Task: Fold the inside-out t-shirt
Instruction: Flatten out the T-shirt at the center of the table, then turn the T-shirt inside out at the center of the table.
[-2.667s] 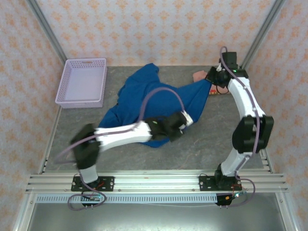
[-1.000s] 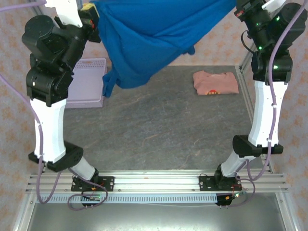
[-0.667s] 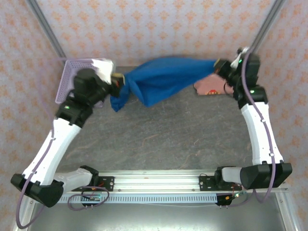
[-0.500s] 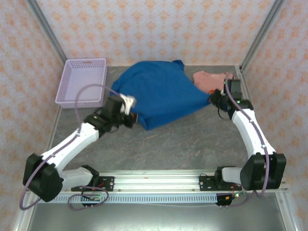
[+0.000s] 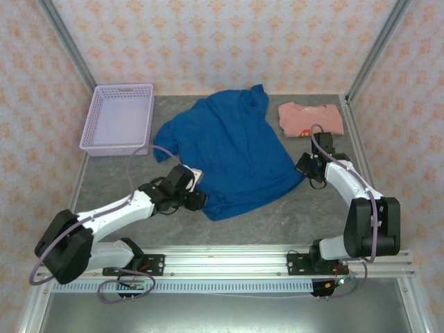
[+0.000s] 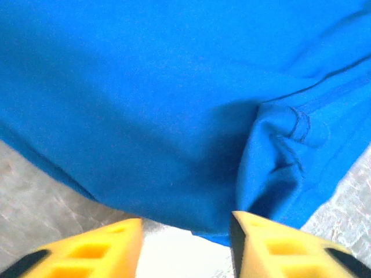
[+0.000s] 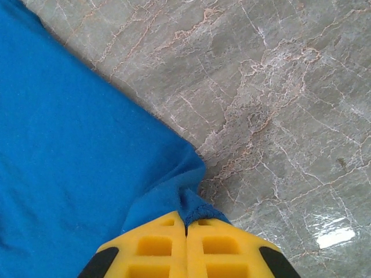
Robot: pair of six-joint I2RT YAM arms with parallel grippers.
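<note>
The inside-out t-shirt (image 5: 229, 152) lay spread flat across the middle of the table, its plain blue side up. The right gripper's (image 7: 186, 223) yellow fingers (image 7: 156, 243) were pressed together on the shirt's near right corner, a small fold of fabric caught between them. The left gripper's (image 6: 185, 223) fingers (image 6: 98, 246) stood spread apart at the near left corner, the rumpled hem just beyond their tips. Both arms reached low over the grey marbled table (image 5: 277, 215). A folded salmon-pink shirt (image 5: 312, 118) lay at the back right, just beside the blue one, and a lavender basket (image 5: 123, 89) sat at the back left. Walls (image 5: 208, 41) with pale orange patterned paper enclosed the table, and an aluminium rail (image 5: 229, 260) ran along its near edge
</note>
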